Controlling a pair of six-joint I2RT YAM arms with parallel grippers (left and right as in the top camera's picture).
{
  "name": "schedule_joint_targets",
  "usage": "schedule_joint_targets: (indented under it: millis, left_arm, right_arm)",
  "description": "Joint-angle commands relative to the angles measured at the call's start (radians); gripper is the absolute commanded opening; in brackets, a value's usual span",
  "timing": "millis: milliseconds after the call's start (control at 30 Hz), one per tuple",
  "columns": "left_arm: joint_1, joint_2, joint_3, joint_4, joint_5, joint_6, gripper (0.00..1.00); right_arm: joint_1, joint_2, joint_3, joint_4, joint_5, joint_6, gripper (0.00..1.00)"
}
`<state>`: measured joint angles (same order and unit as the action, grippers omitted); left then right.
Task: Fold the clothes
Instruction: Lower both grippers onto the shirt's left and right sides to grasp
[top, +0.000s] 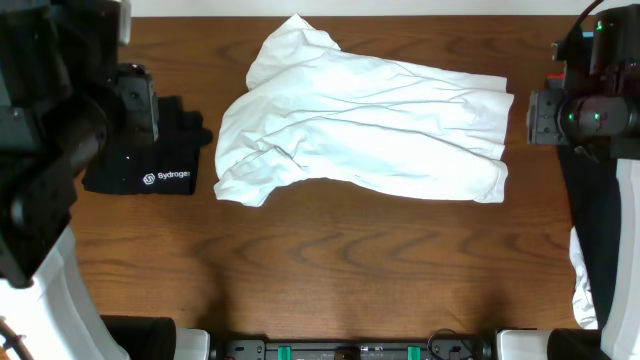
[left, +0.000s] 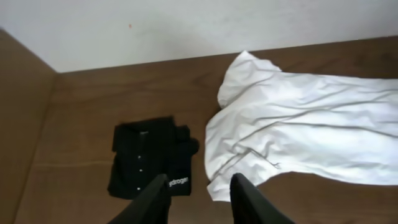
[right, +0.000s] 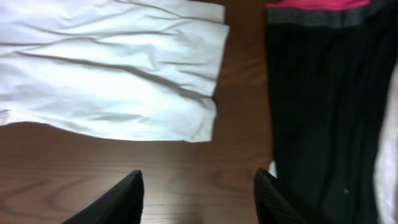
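A plain white T-shirt (top: 360, 125) lies flattened and creased across the back middle of the wooden table (top: 320, 270), sleeve end to the left, hem to the right. The left wrist view shows its sleeve end (left: 298, 130), and the right wrist view shows its hem corner (right: 112, 68). My left gripper (left: 199, 180) hovers above the table left of the shirt, jaws apart with nothing between them. My right gripper (right: 198, 177) hangs off the shirt's right hem, jaws wide apart over bare wood, holding nothing. No logo patch shows.
A folded black shirt with white "Sydrogen" lettering (top: 150, 160) lies at the left, close to the white shirt's sleeve (left: 149, 155). Along the right edge lie a black garment with a pink band (right: 323, 93) and a white cloth (top: 582, 275). A wall (left: 186, 25) bounds the table's back.
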<state>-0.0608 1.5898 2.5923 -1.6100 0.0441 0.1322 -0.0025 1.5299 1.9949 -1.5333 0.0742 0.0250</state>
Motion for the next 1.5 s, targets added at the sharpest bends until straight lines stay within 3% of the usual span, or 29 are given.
schedule_joint_targets:
  millis: [0,200,300,467,700,767,933,1067,1167,1467]
  left_arm:
    - [0.003,0.056,-0.075,-0.079,0.08,-0.032,0.38]
    - [0.003,0.12,-0.344,-0.072,0.08,-0.131,0.37]
    - [0.003,0.148,-0.478,-0.072,0.08,-0.154,0.29]
    - [0.003,0.138,-0.645,-0.08,0.08,-0.161,0.25]
    - [0.003,-0.057,-0.832,-0.079,0.052,-0.198,0.25]
    - [0.003,-0.147,-0.915,-0.053,0.011,-0.241,0.29]
    - [0.003,-0.359,-1.214,0.248,0.11,-0.285,0.52]
    - [0.003,-0.38,-1.398,0.533,0.134,-0.34,0.54]
    - [0.002,-0.308,-1.476,0.727,0.241,-0.287,0.54]
    - [0.002,0.008,-1.485,1.04,0.369,-0.116,0.54]
  right_arm:
    - [-0.004,0.047,0.003,-0.016,-0.058,0.048,0.6]
    - [-0.004,0.16,-0.002,-0.053,-0.113,0.075,0.75]
    - [-0.004,0.205,-0.002,-0.065,-0.16,0.075,0.75]
    - [-0.003,0.223,-0.002,-0.121,-0.209,0.071,0.8]
    - [0.018,0.127,-0.089,-0.165,-0.221,0.068,0.82]
    - [0.031,0.077,-0.163,-0.156,-0.22,0.068,0.82]
    - [0.041,-0.062,-0.441,0.063,-0.212,0.122,0.87]
    - [0.034,-0.126,-0.642,0.332,-0.214,0.187,0.86]
    - [0.034,-0.132,-0.731,0.441,-0.237,0.219,0.85]
    - [0.034,-0.131,-0.793,0.509,-0.239,0.241,0.83]
